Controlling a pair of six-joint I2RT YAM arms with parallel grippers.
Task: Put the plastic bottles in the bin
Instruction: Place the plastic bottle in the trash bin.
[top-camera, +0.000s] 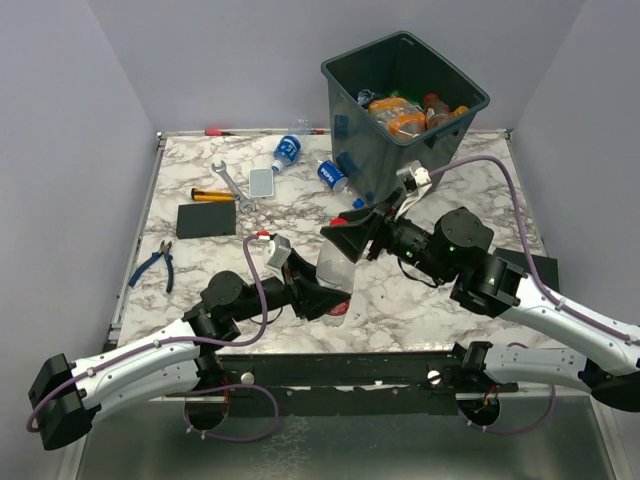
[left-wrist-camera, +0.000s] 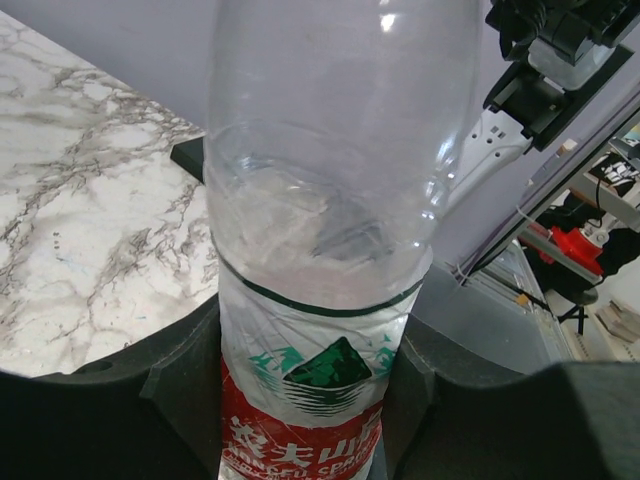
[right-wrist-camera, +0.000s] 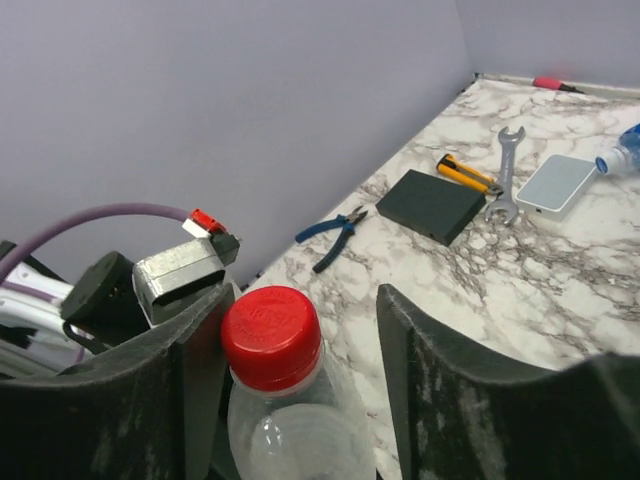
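Gripping one clear plastic bottle (top-camera: 336, 268) just on the near side of the bin (top-camera: 345, 105).
Clamped low on its body by the left gripper (top-camera: 318, 288), long axis tilted, red cap (right-wrist-camera: 271, 335) toward the bin; straddled at the cap by the parted jaws of the right gripper (right-wrist-camera: 300, 320).

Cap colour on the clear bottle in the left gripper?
Red cap on the clear bottle; shows best in the right wrist view.
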